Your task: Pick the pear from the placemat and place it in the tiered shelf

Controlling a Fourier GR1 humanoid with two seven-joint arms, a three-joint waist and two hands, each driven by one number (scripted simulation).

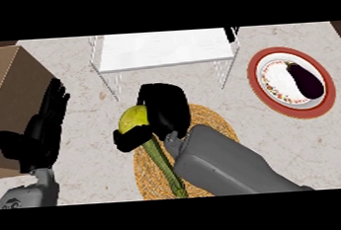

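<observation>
Yellow-green pear (132,118) sits clasped in the right hand's (162,112) curled fingers — above the placemat (218,119).

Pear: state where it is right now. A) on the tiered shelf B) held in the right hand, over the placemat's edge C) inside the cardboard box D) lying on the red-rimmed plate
B: the right hand has its fingers curled round the pear, at the placemat's edge, short of the tiered shelf.
</observation>
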